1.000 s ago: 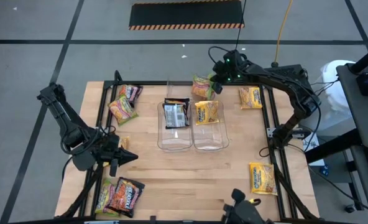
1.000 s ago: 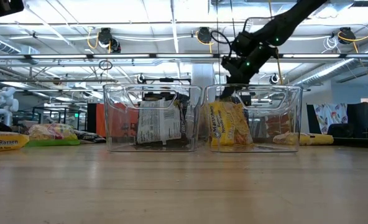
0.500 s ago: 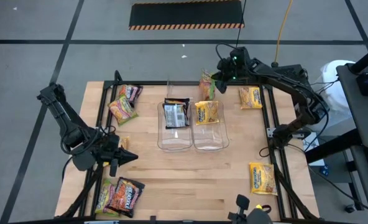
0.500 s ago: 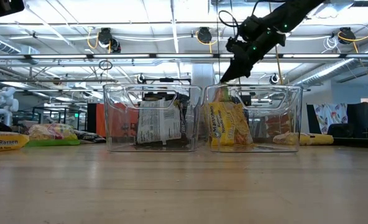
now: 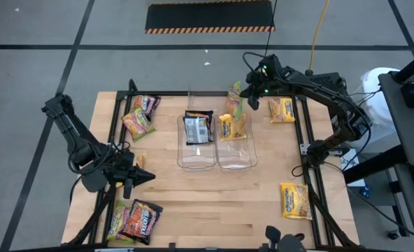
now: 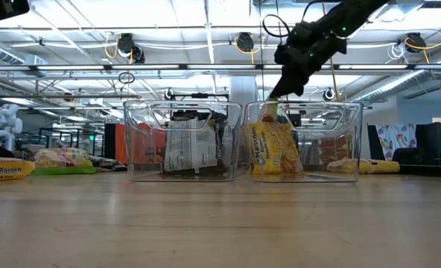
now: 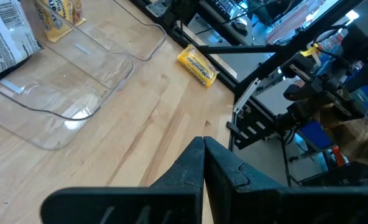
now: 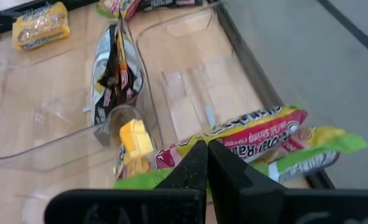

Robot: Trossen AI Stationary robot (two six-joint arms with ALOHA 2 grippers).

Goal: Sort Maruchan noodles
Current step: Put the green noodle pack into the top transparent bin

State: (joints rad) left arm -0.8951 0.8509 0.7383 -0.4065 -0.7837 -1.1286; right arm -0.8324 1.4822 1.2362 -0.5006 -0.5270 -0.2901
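My right gripper [image 5: 247, 93] is shut on a pink-green noodle packet [image 5: 233, 99] above the table's far edge, just beyond the right clear bin [image 5: 246, 155]; both also show in the low view [image 6: 278, 91]. A yellow packet [image 5: 229, 127] stands in that bin. A dark packet [image 5: 198, 128] lies in the left clear bin [image 5: 193, 159]. My left gripper [image 5: 141, 176] is shut and empty over the table's left side, near the front. My right gripper pinches the pink-green packet by one edge [image 8: 185, 149] between its two shut fingers, coming from above. The packet [image 6: 269, 112] hangs on edge below the fingers at about the height of the bin's rim, clear of the table.
Loose packets lie about: a pink-green one [image 5: 138, 124] and a dark one [image 5: 145, 105] at the far left, a yellow one [image 5: 282, 110] at the far right, another yellow one [image 5: 296, 201] at the near right, and dark and yellow ones [image 5: 138, 220] at the near left.
My right gripper has risen with the pink-green packet. The packet was already held up, its broad face towards the high camera, and now hangs on edge below the fingers, lifted clear.
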